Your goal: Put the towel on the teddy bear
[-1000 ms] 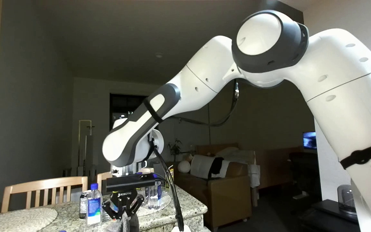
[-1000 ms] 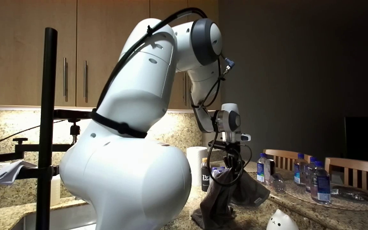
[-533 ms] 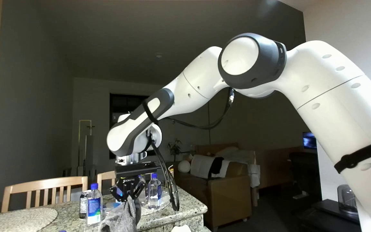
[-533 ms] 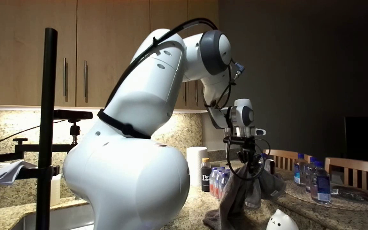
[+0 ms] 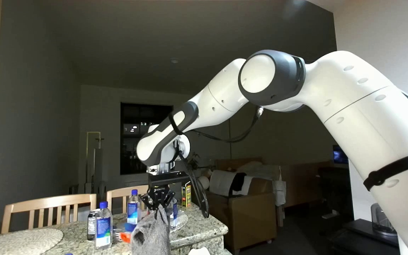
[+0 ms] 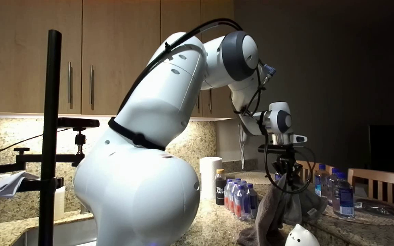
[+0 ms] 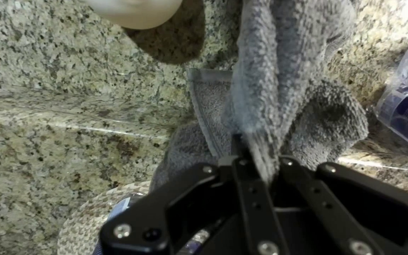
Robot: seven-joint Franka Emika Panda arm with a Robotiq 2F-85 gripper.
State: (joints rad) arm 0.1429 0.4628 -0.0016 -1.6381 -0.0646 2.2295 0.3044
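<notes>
At the left of an exterior view, a black post [image 6: 50, 136] is seen standing upright before wooden cabinets [image 6: 121, 58], with a pale cloth [image 6: 10, 184] draped over a dark bar [image 6: 32, 186] beside it. Below, a steel sink [image 6: 63, 229] is set into the granite counter [image 6: 214, 222]. The middle is filled by the white robot arm [image 6: 145, 191]. Just past it, a paper roll [image 6: 208, 177] is placed next to a dark bottle [image 6: 220, 193] with an orange cap, and a cluster of small bottles [image 6: 238, 201] is grouped near that. Farther right, the grey towel [image 6: 268, 212] is suspended from the gripper [image 7: 260, 152]; in the wrist view a gathered fold is shown grasped between the jaws, which are clenched on it. Loose folds are hung on either side, and the lower end is hung down toward the granite counter; whether any weight is borne there cannot be told. Near the towel, a white figure [image 6: 303, 237] with a small drawn face is partly cut off by the lower border; in the wrist view it is separated from the towel by a stretch of granite. At the right, blue-capped bottles [image 6: 344, 201] are arranged on a round woven mat [image 6: 376, 221], and wooden chairs [image 6: 385, 175] are placed beyond them, with a dark panel [image 6: 392, 147] at the far right.
</notes>
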